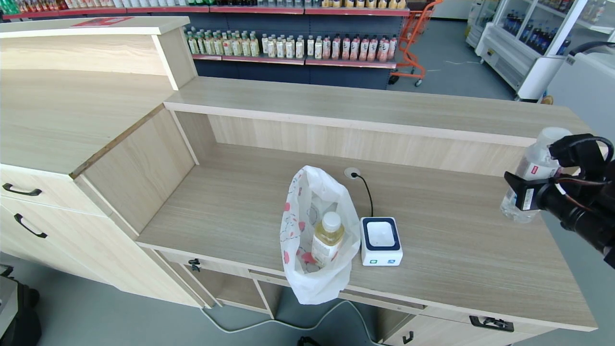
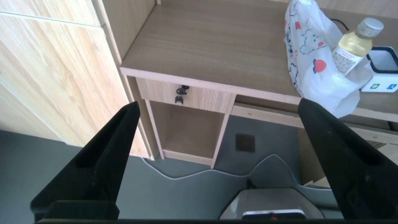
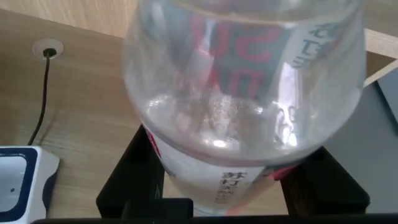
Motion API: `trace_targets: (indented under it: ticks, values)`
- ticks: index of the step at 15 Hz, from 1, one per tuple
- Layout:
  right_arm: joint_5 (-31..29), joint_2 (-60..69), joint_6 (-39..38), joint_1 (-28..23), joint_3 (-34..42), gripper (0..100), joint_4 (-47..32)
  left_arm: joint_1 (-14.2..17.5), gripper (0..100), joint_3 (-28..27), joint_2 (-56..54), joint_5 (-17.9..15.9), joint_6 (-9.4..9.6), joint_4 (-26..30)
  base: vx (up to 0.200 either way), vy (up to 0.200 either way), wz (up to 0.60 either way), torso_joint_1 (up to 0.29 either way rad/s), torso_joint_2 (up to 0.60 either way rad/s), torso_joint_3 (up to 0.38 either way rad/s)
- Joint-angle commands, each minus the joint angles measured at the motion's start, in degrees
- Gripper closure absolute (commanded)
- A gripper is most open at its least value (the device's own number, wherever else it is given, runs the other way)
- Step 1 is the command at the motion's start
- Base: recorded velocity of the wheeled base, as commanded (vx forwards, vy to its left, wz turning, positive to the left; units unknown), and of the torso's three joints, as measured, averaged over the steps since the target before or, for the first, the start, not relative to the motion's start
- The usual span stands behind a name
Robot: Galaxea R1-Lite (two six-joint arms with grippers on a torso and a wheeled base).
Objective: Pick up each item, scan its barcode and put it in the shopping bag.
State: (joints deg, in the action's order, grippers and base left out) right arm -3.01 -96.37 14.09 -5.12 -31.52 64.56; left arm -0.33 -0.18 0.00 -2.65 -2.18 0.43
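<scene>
From the head view, a wooden desk [image 1: 456, 250] holds a white bag [image 1: 298, 230] with red spots. The bag stands open near the middle of the front edge. A yellow bottle [image 1: 327, 238] with a white cap stands upright inside the bag. A white scanner [image 1: 380, 242] sits just beside the bag. A black cord [image 1: 367, 192] runs from the scanner to a hole near the back of the desk. Over the right end of the desk, the right gripper [image 1: 543, 170] pinches a clear bottle [image 1: 531, 175] around its middle. The bottle leans a little.

From the left wrist view, the left gripper [image 2: 219, 109] hangs high, out past the desk's front edge, over the grey floor. Its two black fingers [image 2: 106, 162] are spread wide with nothing between them. Up on the desk [image 2: 205, 43] are the bag [image 2: 308, 56], the yellow bottle [image 2: 354, 43] and a corner of the scanner [image 2: 384, 68].

From the right wrist view, the clear bottle [image 3: 242, 93] is very close. The right gripper [image 3: 230, 193] squeezes it with a black finger [image 3: 134, 180] on each side. The desk [image 3: 93, 124] lies below, with the cord [image 3: 40, 106] and the scanner [image 3: 25, 180].
</scene>
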Motion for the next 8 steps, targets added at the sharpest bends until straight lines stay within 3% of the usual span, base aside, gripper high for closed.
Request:
trace_targets:
  ticks: [1, 2, 5, 7, 8]
  values:
    - [0.2, 0.1, -1.2, -0.3, 0.4, 100, 1.5, 0.0, 0, 0.0, 0.0, 0.0, -0.02, 0.0, 0.0, 0.0, 0.0, 0.0, 0.0, 0.0]
    - [0.4, -0.3, -3.5, 0.0, 0.3, 100, 2.5, 0.0, 0, 0.0, 0.0, 0.0, -0.02, 0.0, 0.0, 0.0, 0.0, 0.0, 0.0, 0.0]
    - [2.7, -3.9, -16.9, 7.4, -0.4, 100, 6.7, 0.0, 0, 0.0, 0.0, 0.0, -0.02, 0.0, 0.0, 0.0, 0.0, 0.0, 0.0, 0.0]
    - [7.6, -5.9, -17.9, 12.2, -1.2, 100, 7.3, 0.0, 0, 0.0, 0.0, 0.0, -0.02, 0.0, 0.0, 0.0, 0.0, 0.0, 0.0, 0.0]
    - [8.8, -7.0, -14.4, 15.3, -1.3, 100, 7.2, 0.0, 0, 0.0, 0.0, 0.0, -0.02, 0.0, 0.0, 0.0, 0.0, 0.0, 0.0, 0.0]
